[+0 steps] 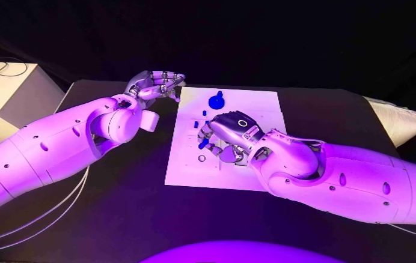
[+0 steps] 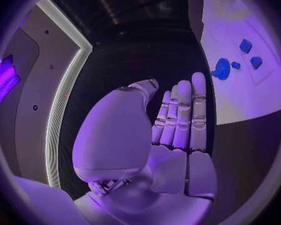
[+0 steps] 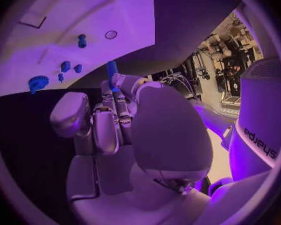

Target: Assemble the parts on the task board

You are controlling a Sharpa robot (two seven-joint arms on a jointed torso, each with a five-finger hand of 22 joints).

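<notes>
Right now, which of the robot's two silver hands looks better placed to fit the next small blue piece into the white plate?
The right hand: it is over the white plate, already pinching a blue peg. The left hand is off the plate, holding nothing.

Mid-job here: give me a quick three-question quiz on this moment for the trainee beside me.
1. True or false: the right hand holds a blue peg.
2. Which hand is over the white board? A) left B) right C) both
3. Fill in: the left hand holds ____ and sits beside the board's far corner, over the black table.

Key: 1 true. 2 B. 3 nothing. The round blue part lies untouched on the board.
</notes>
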